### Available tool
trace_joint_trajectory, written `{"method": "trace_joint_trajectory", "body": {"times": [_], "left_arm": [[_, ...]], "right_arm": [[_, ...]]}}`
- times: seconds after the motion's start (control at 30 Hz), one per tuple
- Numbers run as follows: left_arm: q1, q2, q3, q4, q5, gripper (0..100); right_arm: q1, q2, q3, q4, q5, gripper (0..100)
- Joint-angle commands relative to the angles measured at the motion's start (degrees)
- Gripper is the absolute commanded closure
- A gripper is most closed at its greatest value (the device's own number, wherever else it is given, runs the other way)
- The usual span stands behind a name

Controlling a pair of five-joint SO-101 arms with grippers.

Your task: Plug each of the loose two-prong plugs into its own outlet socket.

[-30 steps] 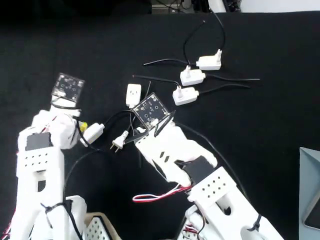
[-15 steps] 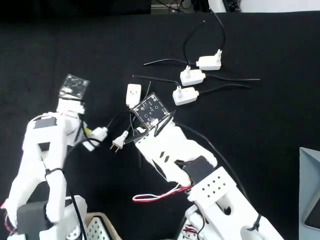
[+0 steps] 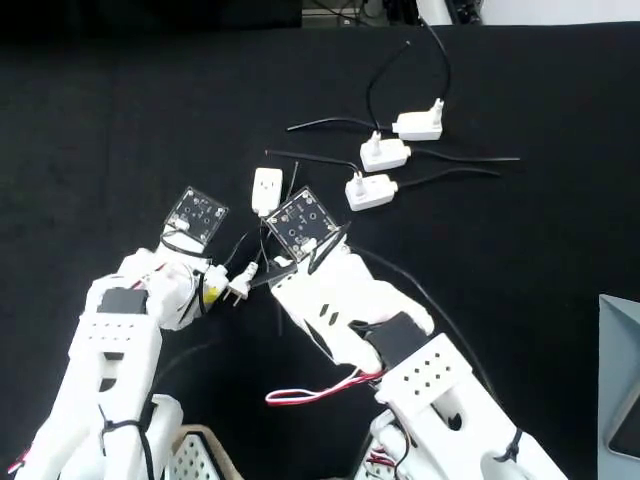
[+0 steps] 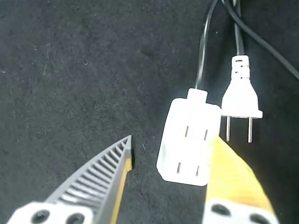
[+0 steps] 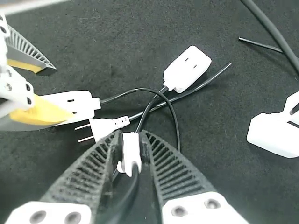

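Observation:
A white outlet socket [image 4: 189,142] lies on the black cloth between the fingers of my open left gripper [image 4: 173,138], resting against the yellow finger [image 4: 233,172]. Just beyond it lies a loose white two-prong plug [image 4: 240,100] [image 3: 238,285], prongs toward the socket. My right gripper [image 5: 131,137] [image 3: 285,262] is shut on another white plug [image 5: 130,149] with a black cord. A second free socket [image 5: 187,68] [image 3: 266,190] lies farther back. My left gripper [image 3: 215,285] sits close beside the right one.
Three white plug-and-socket pairs [image 3: 384,153] with black cords lie at the back right. Black cords [image 5: 159,100] cross between the grippers. A grey bin [image 3: 620,370] stands at the right edge, a box [image 3: 195,455] at the front.
My left arm has swung right and forward with the white socket, up to the loose plug. The right arm has not moved.

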Motion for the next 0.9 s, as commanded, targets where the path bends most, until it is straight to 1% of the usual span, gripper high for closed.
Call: {"method": "trace_joint_trajectory", "body": {"times": [0.0, 0.13, 0.3, 0.47, 0.57, 0.7, 0.87], "left_arm": [[0.4, -0.3, 0.0, -0.7, -0.5, 75], [0.3, -0.3, -0.9, -0.6, -0.5, 75], [-2.0, -1.1, -2.4, -0.2, -0.4, 75], [-2.4, -1.1, -7.3, 6.2, -0.4, 75], [-2.6, -1.1, -8.9, 7.0, -0.4, 75], [-4.4, -1.1, -10.2, 7.0, -0.4, 75], [-9.1, -1.1, -11.6, 7.1, -0.4, 75]], "right_arm": [[0.4, -1.2, -0.3, 0.1, -0.1, 98.7], [0.4, -1.2, -0.3, 0.1, -0.1, 98.7], [0.4, -1.2, -0.4, 0.1, -0.1, 98.7], [0.4, -1.2, -0.5, 0.1, -0.1, 98.7], [0.4, -1.2, -0.5, -0.1, -0.1, 98.7], [0.4, -1.2, -0.5, -0.4, -0.1, 98.7], [0.4, -1.2, -0.8, -0.4, -0.4, 98.7]]}}
